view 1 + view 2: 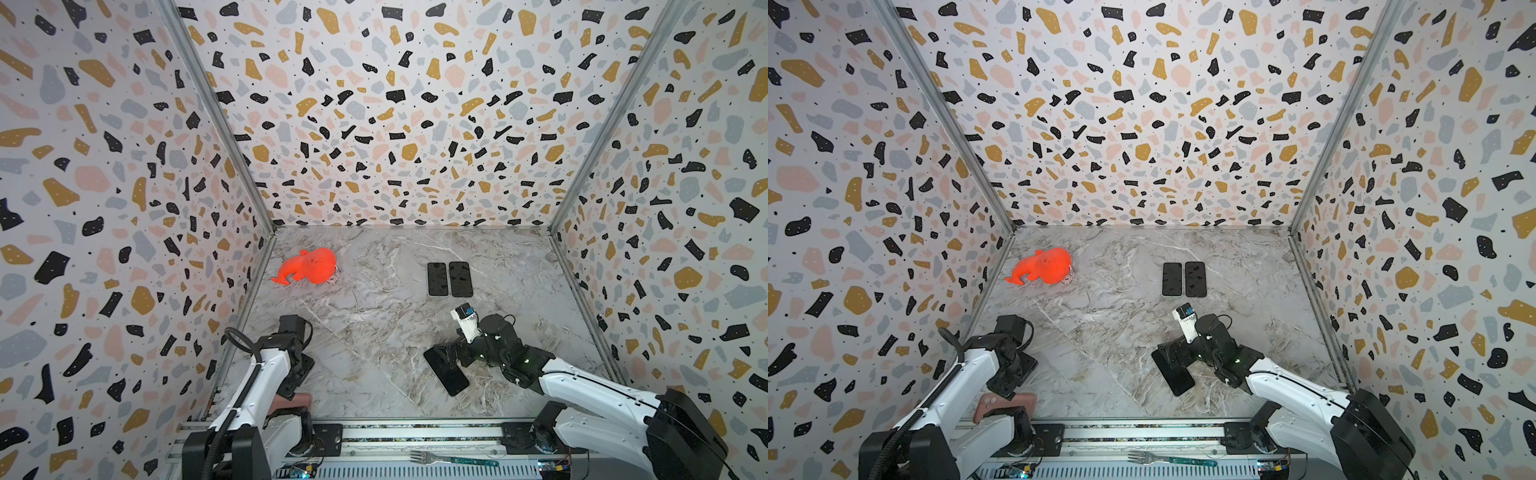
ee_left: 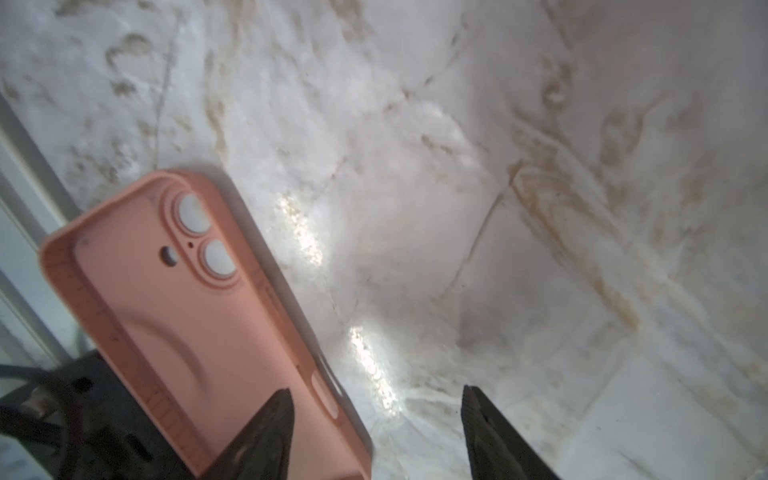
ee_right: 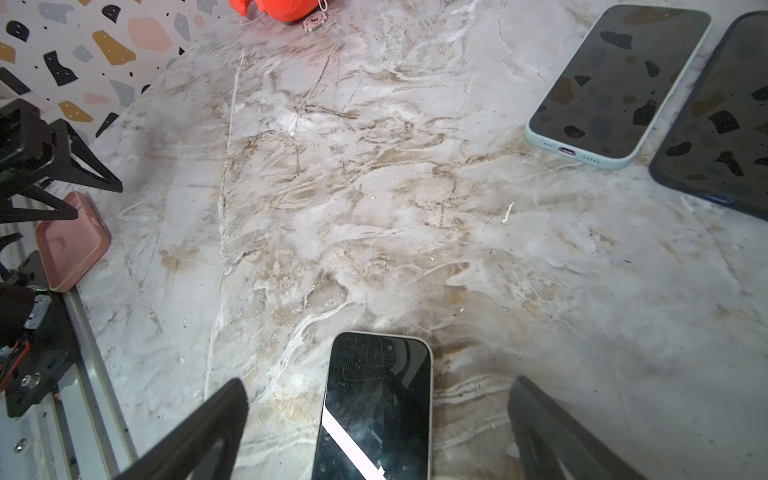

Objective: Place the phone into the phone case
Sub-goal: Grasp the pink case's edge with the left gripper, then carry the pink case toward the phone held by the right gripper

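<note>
Clock positions are read on the marble table (image 1: pixel 374 316) as it appears in both top views.

- 7 o'clock, at the near left corner: the pink phone case (image 2: pixel 187 324) lies flat with its open side up. The camera cut-outs are visible in the left wrist view.
- The left gripper (image 2: pixel 376 390) hangs low over the case. Its fingers are spread, with an edge of the case and bare marble between them. One fingertip (image 2: pixel 278 411) overlaps the case in that view, and I cannot tell whether it touches. The other fingertip stands clear of the case over the table.
- 10 o'clock, close to the left wall: an orange plush toy (image 1: pixel 309 268). A small round tag lies beside it.
- 5 o'clock: the bare phone (image 1: pixel 446 372) lies flat with its dark screen up. Its long axis runs from about 11 toward 5, and it is well apart from the case.
- The right gripper (image 3: pixel 378 386) sits over the phone's far end. Its fingers are splayed wide, one on each side of the phone, and neither presses its edges.
- 1 o'clock: two more phones lie side by side, screens up and nearly touching. One is in a light blue case (image 3: pixel 615 83) and the other in a dark case (image 3: pixel 727 120).
- 6 o'clock, off the table on the front rail: a fork (image 1: pixel 451 459).
</note>
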Robot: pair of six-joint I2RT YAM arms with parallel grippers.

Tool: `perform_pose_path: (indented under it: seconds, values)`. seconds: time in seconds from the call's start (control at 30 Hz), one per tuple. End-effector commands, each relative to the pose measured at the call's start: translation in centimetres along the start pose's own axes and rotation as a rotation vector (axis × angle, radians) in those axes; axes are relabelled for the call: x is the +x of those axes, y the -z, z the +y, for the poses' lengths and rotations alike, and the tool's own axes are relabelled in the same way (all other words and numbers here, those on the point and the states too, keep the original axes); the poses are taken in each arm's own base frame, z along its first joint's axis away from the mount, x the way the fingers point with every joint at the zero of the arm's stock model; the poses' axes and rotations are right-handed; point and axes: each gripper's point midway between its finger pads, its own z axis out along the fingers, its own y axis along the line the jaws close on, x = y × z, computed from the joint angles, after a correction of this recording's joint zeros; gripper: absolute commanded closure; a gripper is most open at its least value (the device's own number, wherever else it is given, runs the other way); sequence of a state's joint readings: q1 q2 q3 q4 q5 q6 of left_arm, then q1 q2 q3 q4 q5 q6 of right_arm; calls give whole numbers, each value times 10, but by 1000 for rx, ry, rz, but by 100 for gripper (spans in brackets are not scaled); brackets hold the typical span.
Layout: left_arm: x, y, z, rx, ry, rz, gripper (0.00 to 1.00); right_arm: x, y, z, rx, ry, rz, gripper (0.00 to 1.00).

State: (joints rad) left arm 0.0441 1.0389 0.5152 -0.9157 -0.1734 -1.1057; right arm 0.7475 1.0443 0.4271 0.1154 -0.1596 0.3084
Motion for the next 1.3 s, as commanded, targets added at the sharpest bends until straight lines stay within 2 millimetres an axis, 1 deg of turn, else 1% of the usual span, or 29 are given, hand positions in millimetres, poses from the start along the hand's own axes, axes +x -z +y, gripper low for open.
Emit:
perform_pose_path:
  seconds: [0.0,0.1,0.2,0.27,0.33,0.4,0.5,0.57,0.73,0.87,0.93,1.03,1.13,1.2,1.27]
  values:
    - [15,-6,9,-58,-10,34,35,-14,9,-2,21,4,-37,1]
    - [25,-3,7,-73,-46,48,35,-15,12,-2,19,5,-47,1]
    - [33,0,6,-59,-43,62,36,-13,13,0,9,5,-45,1]
    - [34,5,7,-41,-28,58,36,-11,14,1,0,2,-44,1]
    - [35,8,3,-1,-29,50,36,-11,14,2,-7,0,-47,1]
    - [37,8,3,19,-4,52,36,-11,14,3,-13,0,-49,1]
    - [44,-1,6,28,16,70,42,-10,14,4,-17,-1,-48,1]
    - [48,-7,8,26,15,88,48,-9,13,4,-18,-3,-43,1]
    - [50,-12,8,21,5,94,54,-6,10,3,-16,-5,-27,1]
    - [53,-17,5,32,-7,109,70,-6,9,1,-6,-5,-21,1]
    - [55,-18,4,35,-17,117,80,-7,9,0,-1,-4,-21,1]
    - [52,-14,-2,53,-38,113,86,-7,9,-1,10,-2,-18,1]
    - [48,-6,-10,75,-71,95,95,-8,10,-2,18,-1,-16,1]
    - [44,3,-19,99,-100,70,98,-8,10,-3,26,1,-14,1]
    - [40,15,-30,129,-151,32,98,-10,11,-4,34,2,-16,1]
